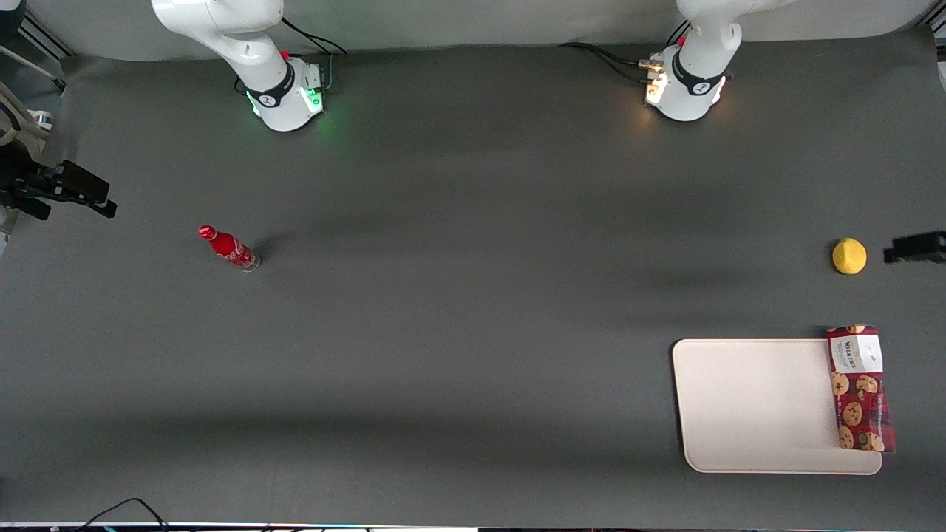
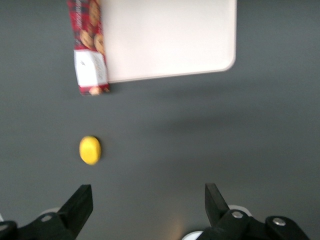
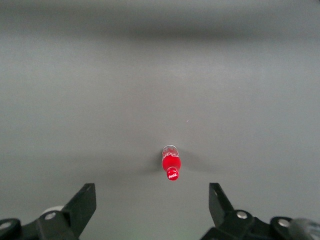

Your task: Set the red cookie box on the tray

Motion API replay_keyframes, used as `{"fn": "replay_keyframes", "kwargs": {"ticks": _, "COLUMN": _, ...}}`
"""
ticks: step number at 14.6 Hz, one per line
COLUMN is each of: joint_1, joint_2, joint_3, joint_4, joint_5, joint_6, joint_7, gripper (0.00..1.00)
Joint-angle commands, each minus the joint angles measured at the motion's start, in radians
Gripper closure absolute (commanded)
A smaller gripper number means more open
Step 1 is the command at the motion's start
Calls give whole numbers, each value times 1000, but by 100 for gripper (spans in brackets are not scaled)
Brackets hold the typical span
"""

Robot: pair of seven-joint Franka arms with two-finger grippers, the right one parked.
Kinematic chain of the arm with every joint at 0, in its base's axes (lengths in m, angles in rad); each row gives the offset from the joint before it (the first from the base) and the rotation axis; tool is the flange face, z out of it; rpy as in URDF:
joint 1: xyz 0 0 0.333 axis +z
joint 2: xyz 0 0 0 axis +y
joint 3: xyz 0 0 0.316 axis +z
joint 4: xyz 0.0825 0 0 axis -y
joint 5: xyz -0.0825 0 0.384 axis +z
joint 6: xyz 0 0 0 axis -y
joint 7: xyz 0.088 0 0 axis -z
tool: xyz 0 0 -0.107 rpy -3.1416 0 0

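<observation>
Red cookie box: lower right of front view, lying along the tray edge, partly on its rim.
Pincer: spread wide, empty, high above the worktop.

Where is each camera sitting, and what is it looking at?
Front view: high up, looking down on the table; both arm bases show.
Left wrist view: on the working arm, facing down at the tray, red cookie box and yellow ball; its open gripper shows, high above the table.
Right wrist view: on the parked arm, facing the red bottle.
Front and left wrist share tray, box, ball.
</observation>
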Motion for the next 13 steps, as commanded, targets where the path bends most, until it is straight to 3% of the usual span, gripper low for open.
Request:
{"fn": "replay_keyframes", "kwargs": {"ticks": 1, "joint_1": -43, "joint_2": -292, "joint_3": 12, "joint_4": -383, "joint_5": -54, "joint_6": 56, "joint_7": -92, "gripper": 0}}
{"fn": "replay_keyframes", "kwargs": {"ticks": 8, "joint_1": -74, "joint_2": -691, "joint_3": -17, "joint_4": -944, "joint_5": -54, "joint_6": 347, "joint_7": -101, "gripper": 0}}
{"fn": "replay_keyframes", "kwargs": {"ticks": 10, "joint_1": -75, "joint_2": -683, "joint_3": -31, "joint_4": -930, "joint_5": -44, "joint_6": 341, "joint_7": -98, "gripper": 0}}
{"fn": "replay_keyframes", "kwargs": {"ticks": 13, "joint_1": -75, "joint_2": -540, "joint_3": -41, "joint_4": -752, "joint_5": -40, "joint_6": 237, "joint_7": -78, "gripper": 0}}
